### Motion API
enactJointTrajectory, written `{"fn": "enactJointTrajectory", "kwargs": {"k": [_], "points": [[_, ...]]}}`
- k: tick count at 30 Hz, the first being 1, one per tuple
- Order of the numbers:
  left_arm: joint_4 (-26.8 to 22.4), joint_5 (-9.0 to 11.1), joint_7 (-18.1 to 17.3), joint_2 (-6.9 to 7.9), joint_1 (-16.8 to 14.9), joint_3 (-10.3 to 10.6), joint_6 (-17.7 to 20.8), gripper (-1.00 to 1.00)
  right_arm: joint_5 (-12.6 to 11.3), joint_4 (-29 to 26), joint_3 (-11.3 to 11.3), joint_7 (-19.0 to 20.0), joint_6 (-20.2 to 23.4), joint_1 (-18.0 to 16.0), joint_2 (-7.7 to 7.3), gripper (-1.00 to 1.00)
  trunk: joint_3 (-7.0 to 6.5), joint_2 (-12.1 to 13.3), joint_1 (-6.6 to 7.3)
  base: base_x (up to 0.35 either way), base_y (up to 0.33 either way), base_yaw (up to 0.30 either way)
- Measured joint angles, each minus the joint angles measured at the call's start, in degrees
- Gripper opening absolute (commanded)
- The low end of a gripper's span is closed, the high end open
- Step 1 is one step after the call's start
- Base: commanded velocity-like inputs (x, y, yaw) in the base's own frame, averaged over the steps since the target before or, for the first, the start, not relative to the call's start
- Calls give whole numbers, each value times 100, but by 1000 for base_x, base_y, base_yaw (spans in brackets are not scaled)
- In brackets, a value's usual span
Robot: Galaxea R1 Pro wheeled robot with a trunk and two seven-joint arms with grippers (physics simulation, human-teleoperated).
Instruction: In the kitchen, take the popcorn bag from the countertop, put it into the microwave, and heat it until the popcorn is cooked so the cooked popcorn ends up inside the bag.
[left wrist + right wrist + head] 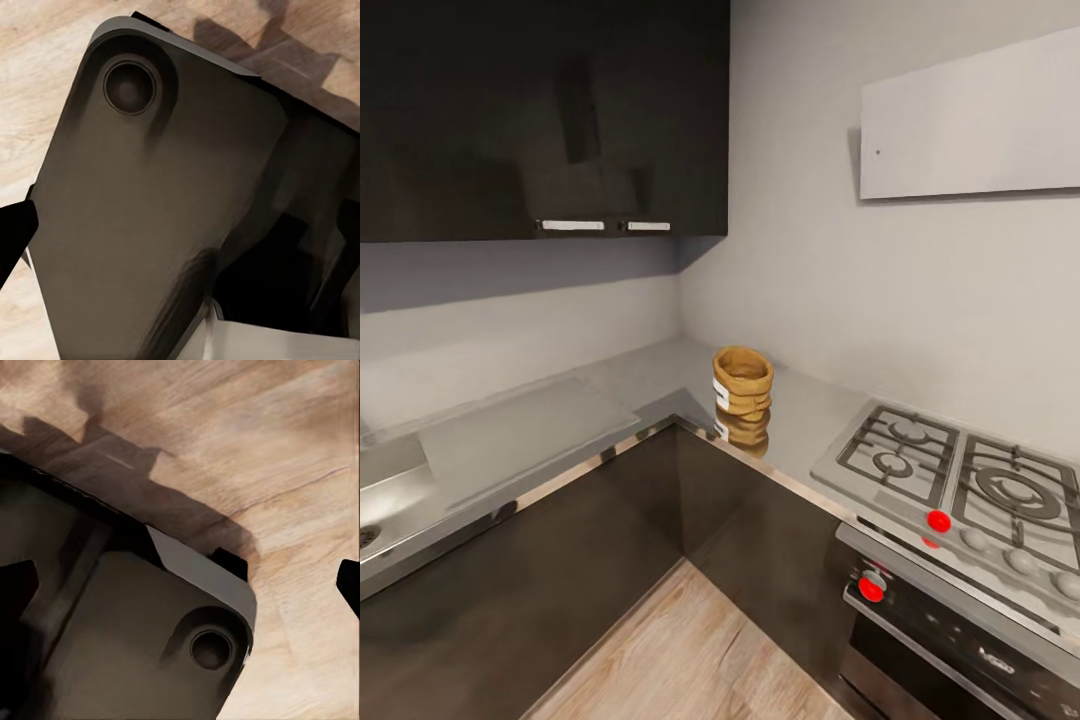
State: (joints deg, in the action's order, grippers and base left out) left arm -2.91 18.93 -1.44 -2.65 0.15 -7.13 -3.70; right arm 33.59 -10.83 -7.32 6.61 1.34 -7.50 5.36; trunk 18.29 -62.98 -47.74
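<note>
Kitchen corner seen from the head camera. L-shaped grey glossy worktop (660, 375) running along two pale walls, over dark cabinets (550, 590). Black wall cupboards (540, 110) overhead at left, a pale panel (970, 115) on the right wall. Gas hob (960, 490) with red knobs set into the worktop's right run, a black oven (950, 650) beneath it. Sink edge (380, 500) at far left. Wood-plank floor (700, 650) below.

Popcorn bag (742, 383) standing upright on the worktop near the inner corner, close to the front edge, well apart from the hob. Small tan burlap sack, rim rolled down, mouth open, white label on its left side, mirrored in the glossy surface below.

Both wrist cameras pointing down at the wood floor and the robot's dark base (157, 210), suggesting arms hanging low. Left gripper (180, 225): dark finger edges at either side of frame, apparently apart, but opening hard to tell. Right gripper (187, 585): dark fingertips at opposite frame edges, spread wide, holding nothing.
</note>
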Motion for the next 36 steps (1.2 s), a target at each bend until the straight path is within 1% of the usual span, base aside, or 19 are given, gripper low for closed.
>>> {"fn": "enactJointTrajectory", "kwargs": {"k": [1,2,3,4,5,6,7,9,10,11,12,13,17,19,23,26,27,30,36], "points": [[0,-4,3,-2,0,4,-1,100,33,-399,12,11,351,5,165,100,0,0,0,0,0,0],[2,-8,6,-6,0,8,-3,100,53,-1090,28,115,1053,-3,418,100,0,0,0,0,0,0],[2,-9,7,-9,0,9,-2,100,73,-1561,30,225,1396,2,454,100,0,0,0,0,0,0],[4,-10,8,-12,0,10,-2,100,83,-2240,63,563,1982,6,454,100,0,1,0,0,0,0],[0,-18,8,-14,0,13,-2,100,2,-3357,694,1415,3259,5,462,100,1,0,0,0,0,0],[1,-19,8,-14,1,13,-2,100,-4,-4139,809,1533,3571,-14,462,100,0,0,0,0,0,0],[1,-20,8,-14,0,12,-2,100,-31,-4510,900,1628,3921,-48,462,100,0,0,0,0,0,0],[2,-20,8,-15,0,16,-2,100,-137,-5825,1198,1916,4937,-247,462,100,-1,0,1,0,0,0],[3,-20,8,-15,0,15,-2,100,-174,-6144,1302,2031,5300,-341,462,100,0,0,0,0,0,0],[1,-20,8,-15,0,16,-2,100,-216,-6501,1410,2204,5791,-529,462,100,-1,1,0,0,0,0],[-2,-20,8,-15,0,17,-1,100,-273,-6862,1512,2586,5850,-1002,462,100,2,0,1,0,0,0],[1,-20,8,-15,0,19,-2,100,-254,-6917,1523,2643,5845,-1967,462,100,-1,1,0,0,0,0],[-1,-20,8,-15,0,19,-1,100,-237,-6910,1510,2683,5847,-3392,462,100,0,1,0,0,0,0],[1,-20,8,-15,0,19,-2,100,-234,-6852,1476,2674,5846,-3936,462,100,-1,0,0,0,0,0],[-1,-20,8,-14,0,19,-2,100,-210,-6403,1418,2527,5848,-4590,462,100,0,0,0,0,0,0],[-1,-20,8,-8,1,19,-1,100,-198,-5652,1096,2164,5846,-5200,462,100,0,1,0,0,0,0],[-1,-20,8,-7,1,19,-1,100,-176,-5136,854,1813,5843,-5469,461,100,0,1,0,0,0,0],[-1,-19,8,-6,1,19,-2,100,-191,-4832,540,1156,5852,-5658,457,100,1,0,0,0,0,0],[-9,-16,8,-6,0,19,-9,100,-228,-4962,-100,939,5854,-5704,457,100,1,0,0,0,0,0]]}}
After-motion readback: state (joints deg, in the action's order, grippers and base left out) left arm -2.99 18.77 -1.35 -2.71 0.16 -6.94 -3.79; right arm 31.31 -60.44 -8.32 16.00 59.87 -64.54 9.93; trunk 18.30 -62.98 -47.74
